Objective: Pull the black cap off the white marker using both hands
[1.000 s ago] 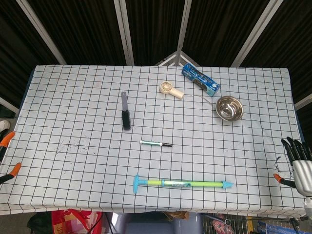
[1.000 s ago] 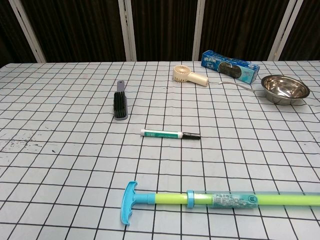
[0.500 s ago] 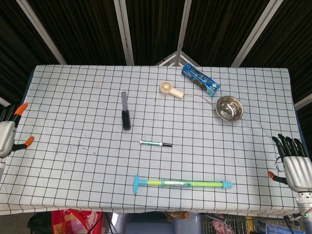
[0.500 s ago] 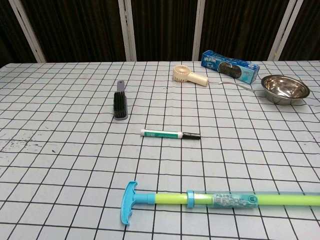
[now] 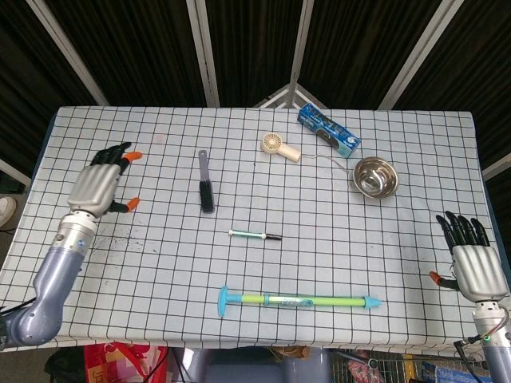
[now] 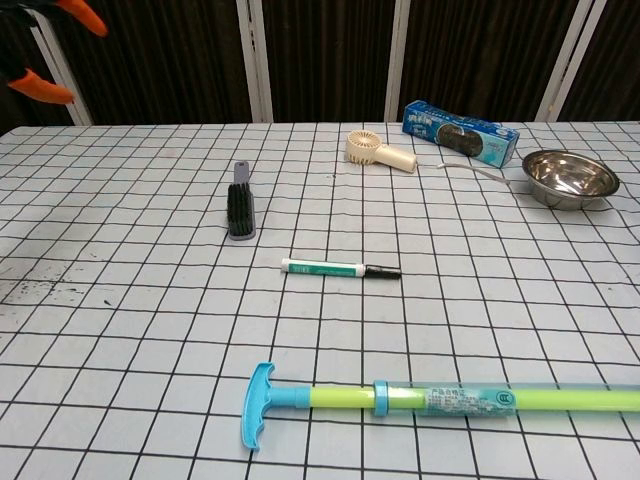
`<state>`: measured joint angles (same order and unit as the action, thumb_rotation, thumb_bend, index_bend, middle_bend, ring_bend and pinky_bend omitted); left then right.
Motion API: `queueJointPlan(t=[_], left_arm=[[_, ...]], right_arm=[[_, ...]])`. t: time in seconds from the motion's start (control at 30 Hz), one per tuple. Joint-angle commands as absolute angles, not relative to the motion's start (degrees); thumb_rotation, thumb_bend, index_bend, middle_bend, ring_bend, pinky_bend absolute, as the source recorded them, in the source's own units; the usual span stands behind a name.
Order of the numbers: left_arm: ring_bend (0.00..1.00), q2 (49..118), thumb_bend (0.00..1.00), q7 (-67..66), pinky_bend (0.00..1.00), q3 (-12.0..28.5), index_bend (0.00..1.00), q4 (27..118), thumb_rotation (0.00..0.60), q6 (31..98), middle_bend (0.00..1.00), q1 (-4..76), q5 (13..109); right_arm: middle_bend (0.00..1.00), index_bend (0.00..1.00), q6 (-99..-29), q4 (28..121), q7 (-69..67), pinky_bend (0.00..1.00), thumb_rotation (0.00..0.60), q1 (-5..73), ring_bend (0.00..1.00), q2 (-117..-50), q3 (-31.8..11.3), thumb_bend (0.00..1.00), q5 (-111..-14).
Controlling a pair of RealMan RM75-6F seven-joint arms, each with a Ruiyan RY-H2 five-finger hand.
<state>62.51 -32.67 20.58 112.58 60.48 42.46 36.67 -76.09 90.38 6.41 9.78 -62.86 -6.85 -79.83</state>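
Left hand (image 5: pixel 100 185): fingers spread, holding nothing.
Right hand (image 5: pixel 473 263): fingers spread, empty.
Marker (image 5: pixel 254 234): flat on the table, between both hands' fingertips, well apart from each.
Cap (image 5: pixel 273 237): on, toward right fingers.

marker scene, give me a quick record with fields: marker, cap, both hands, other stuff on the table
marker: white marker lies flat near the table's middle, untouched
cap: black cap on the marker's right end, not yet pulled
left robot hand: left robot hand over the table's left part, fingers apart, holding nothing
right robot hand: right robot hand at the right edge, fingers apart, holding nothing
other items: brush, handheld fan, blue box, steel bowl, long green and blue tube
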Motion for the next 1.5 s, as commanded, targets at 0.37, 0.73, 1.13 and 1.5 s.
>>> queueJointPlan(t=[0.37,0.73,1.13,1.5], left_arm=[[0.0,80.21,0.38,-63.9,0.0,17.07,0.17,116.85,0.6,80.04,0.0,64.0,13.97],[0.0,89.72,0.38,-68.07,0.0,17.13,0.28,107.86,0.6,77.99,0.0,69.79,8.39],[0.0,98.83,0.4,-63.25,0.0,17.42,0.34,94.13,0.6,69.76,0.0,71.64,10.19],[0.0,105.46,0.41,-59.24,0.0,17.04,0.39,83.19,0.6,63.38,0.0,72.35,12.67]], right_arm=[[0.05,0.04,-76.54,89.75,5.59,0.0,0.6,10.32,0.0,-63.35,-6.77,0.15,-80.4],[0.05,0.04,-76.07,89.48,5.85,0.0,0.6,10.49,0.0,-63.43,-6.61,0.15,-79.53],[0.05,0.04,-75.32,88.85,7.15,0.0,0.6,10.74,0.0,-63.66,-5.97,0.15,-79.13],[0.05,0.04,-74.32,88.25,7.34,0.0,0.6,10.87,0.0,-63.65,-5.84,0.15,-77.82]])
